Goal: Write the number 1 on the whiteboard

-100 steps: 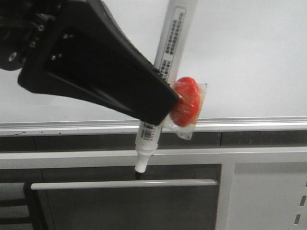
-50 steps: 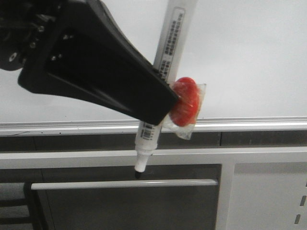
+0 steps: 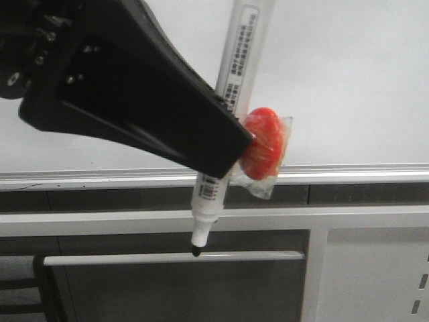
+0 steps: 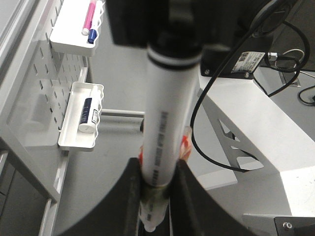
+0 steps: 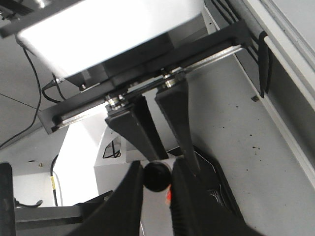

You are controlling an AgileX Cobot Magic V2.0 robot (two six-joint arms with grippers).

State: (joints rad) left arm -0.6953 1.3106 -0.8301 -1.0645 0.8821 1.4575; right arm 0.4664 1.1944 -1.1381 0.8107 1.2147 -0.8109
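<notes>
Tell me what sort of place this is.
Probably a robotics lab or test room. A wall whiteboard has a silver rail, white pegboard trays hold spare markers, and loose cables run over white equipment stands.

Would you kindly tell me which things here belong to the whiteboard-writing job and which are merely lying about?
Job in hand:
- marker pen, gripped in the left claw
- whiteboard
- black round piece in the right claw, perhaps the cap

Lying about:
- spare marker in the lower tray
- pink and blue pens in the upper tray
- black cable
- frame bar
</notes>
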